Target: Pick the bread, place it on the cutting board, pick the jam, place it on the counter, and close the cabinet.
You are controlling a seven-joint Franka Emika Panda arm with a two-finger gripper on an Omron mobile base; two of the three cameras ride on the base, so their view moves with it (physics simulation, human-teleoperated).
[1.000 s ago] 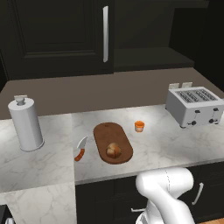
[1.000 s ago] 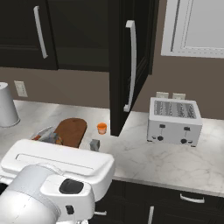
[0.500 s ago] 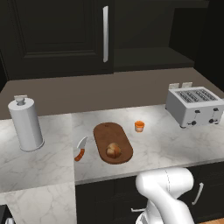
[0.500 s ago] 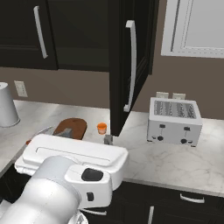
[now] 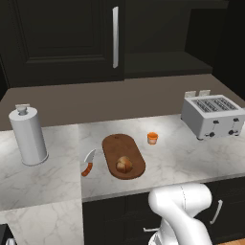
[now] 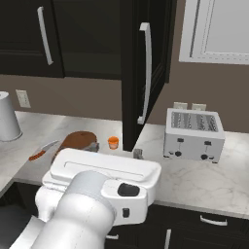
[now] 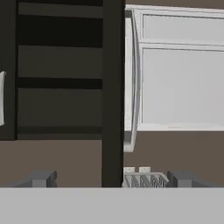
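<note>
The bread [image 5: 124, 164], a golden-brown roll, lies on the near end of the dark oval cutting board [image 5: 119, 146]. The small orange jam [image 5: 152, 138] jar stands on the marble counter [image 5: 172, 160] just right of the board; it also shows beside the board [image 6: 78, 139] as the jam [image 6: 113, 142]. One door of the black cabinet [image 6: 130, 73] hangs open, edge-on, with its silver handle [image 6: 146, 73]. My gripper [image 7: 111, 179] is open and holds nothing, low in front of that door edge [image 7: 113, 87], its fingertips [image 7: 41, 178] wide apart.
A toaster [image 5: 213, 116] stands at the counter's right. An orange-handled knife [image 5: 87, 165] lies left of the board, and a white paper-towel roll [image 5: 28, 135] stands further left. A window [image 7: 179, 74] is right of the open door. My white arm [image 6: 102, 180] blocks the near counter.
My arm has swung to the right across the right base view, covering more of the board. Bread, jam and cabinet door have not moved.
</note>
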